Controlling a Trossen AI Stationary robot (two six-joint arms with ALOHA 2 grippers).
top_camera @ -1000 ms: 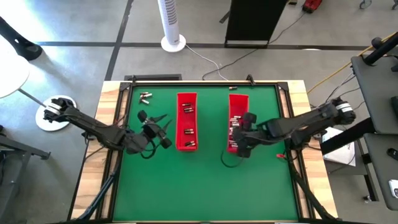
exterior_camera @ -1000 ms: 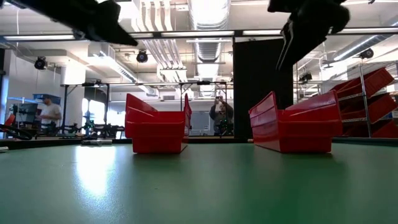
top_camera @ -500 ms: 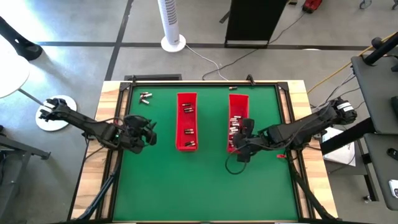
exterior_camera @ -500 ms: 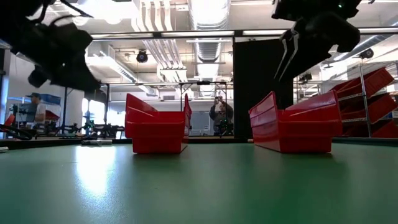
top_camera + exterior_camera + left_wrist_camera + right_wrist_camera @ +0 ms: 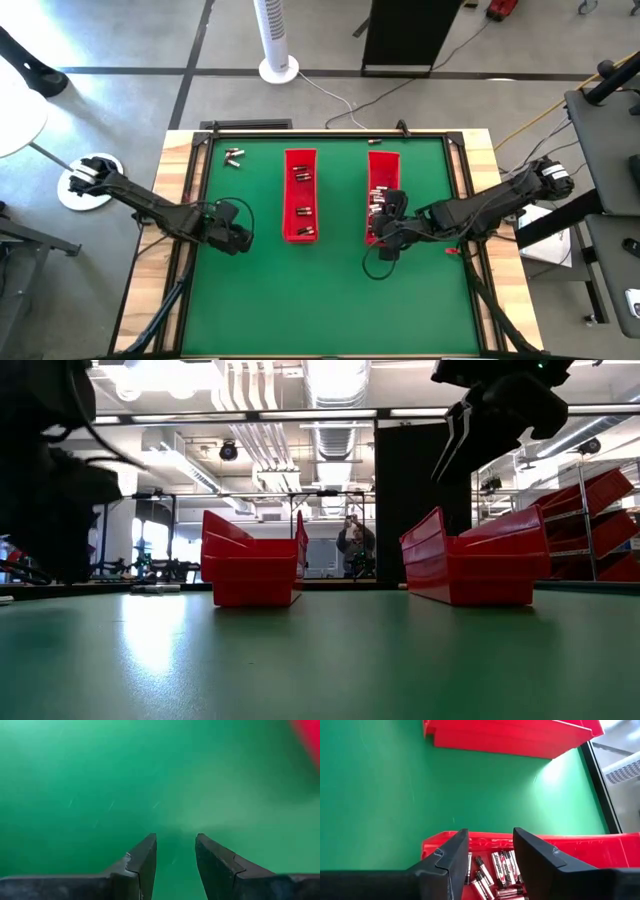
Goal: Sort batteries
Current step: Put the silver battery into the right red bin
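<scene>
High view: batteries [image 5: 378,203] are seen in the right red tray [image 5: 384,163], beneath the right gripper [image 5: 380,225], jaws parted, empty. Left gripper [image 5: 238,240], jaws likewise parted, is held over the bare desk [image 5: 320,300].

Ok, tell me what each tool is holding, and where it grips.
Nothing. The left tool is open over bare mat; the right tool is open above the batteries.

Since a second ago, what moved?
The left pincer pulled back from beside the left tray toward the table's near left and now points down at bare mat. The right pincer slid slightly nearer over the right tray, holding nothing. Trays and loose batteries stayed put.
</scene>
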